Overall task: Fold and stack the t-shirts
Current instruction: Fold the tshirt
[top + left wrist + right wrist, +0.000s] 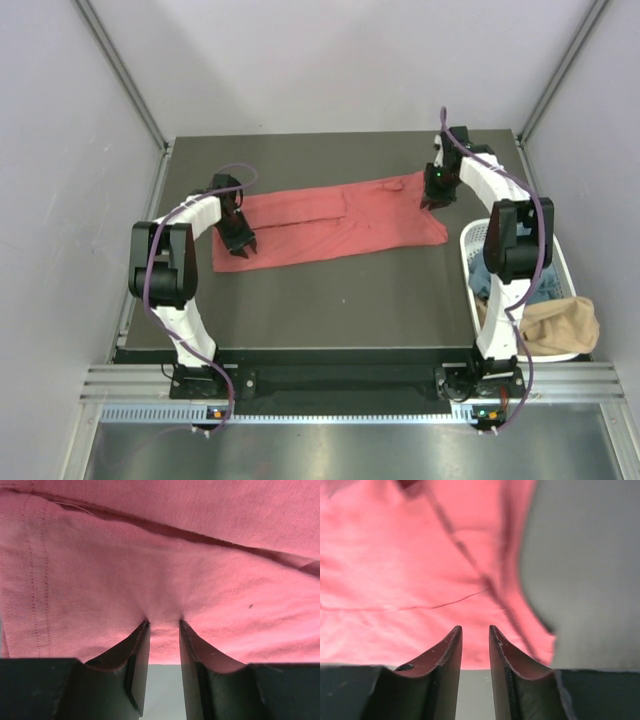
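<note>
Coral-red cloth fills the middle of the scene. The coral-red t-shirt (330, 225) lies on the dark worktop (340, 305) as a long band running left to right. One layer is lapped over another, and its edge runs along the band's length. We judge the step in hand to be the folding of this first shirt, with no stack begun yet.

The left pincer (243, 243) sits at the band's left end. In its wrist view the jaws stand only a sliver apart and the cloth puckers right at the fingertips (142, 632), but they rest on the shirt without pinching it. The right pincer (433, 203) is at the band's far right corner. Its jaws are just as narrow, and though that view is blurred, we can tell that no cloth sits between them.

The next move, as we read it, is to carry one end over the other and halve the band. That calls for a sure hold at both ends, enough lift that the cloth does not drag, and edges kept level as they meet.

At the right edge of the worktop, just beside the shirt's right end, stands a white slotted basket (468, 238). It holds a blue t-shirt (545, 287) and a tan t-shirt (550, 325), which is draped over its near rim. We think the basket is the one thing a sweep by the right pincer might brush.
</note>
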`<state>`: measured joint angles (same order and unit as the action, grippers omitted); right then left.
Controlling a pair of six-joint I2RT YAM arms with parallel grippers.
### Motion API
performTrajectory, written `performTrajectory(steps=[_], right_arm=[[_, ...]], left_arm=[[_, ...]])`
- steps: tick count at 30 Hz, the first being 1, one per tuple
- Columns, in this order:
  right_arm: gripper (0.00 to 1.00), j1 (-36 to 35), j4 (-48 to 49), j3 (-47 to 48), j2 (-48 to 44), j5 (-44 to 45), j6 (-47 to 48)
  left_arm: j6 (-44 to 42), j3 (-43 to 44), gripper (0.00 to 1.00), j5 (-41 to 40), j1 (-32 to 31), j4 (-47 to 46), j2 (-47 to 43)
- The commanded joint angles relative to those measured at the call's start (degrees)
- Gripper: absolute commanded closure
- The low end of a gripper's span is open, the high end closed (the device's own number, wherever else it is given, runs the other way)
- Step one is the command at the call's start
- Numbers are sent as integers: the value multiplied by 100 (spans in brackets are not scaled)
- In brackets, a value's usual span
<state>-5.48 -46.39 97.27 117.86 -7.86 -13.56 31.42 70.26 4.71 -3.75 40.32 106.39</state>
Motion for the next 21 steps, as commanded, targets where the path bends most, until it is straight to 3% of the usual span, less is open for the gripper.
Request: performTrajectory(steps=[1, 6, 16, 21], right_arm=[[71, -427, -300, 38, 123, -251, -50], [68, -753, -46, -917, -149, -6, -24], [62, -692, 350, -2642, -772, 346, 126], [57, -692, 227, -2609, -985, 381, 161]], left_arm=[[31, -249, 64, -14, 41, 178, -74], [-4, -469, 65, -23, 137, 178, -109], [-92, -856, 64, -58, 313, 310, -276], [-92, -1049, 64, -76, 331, 354, -461]])
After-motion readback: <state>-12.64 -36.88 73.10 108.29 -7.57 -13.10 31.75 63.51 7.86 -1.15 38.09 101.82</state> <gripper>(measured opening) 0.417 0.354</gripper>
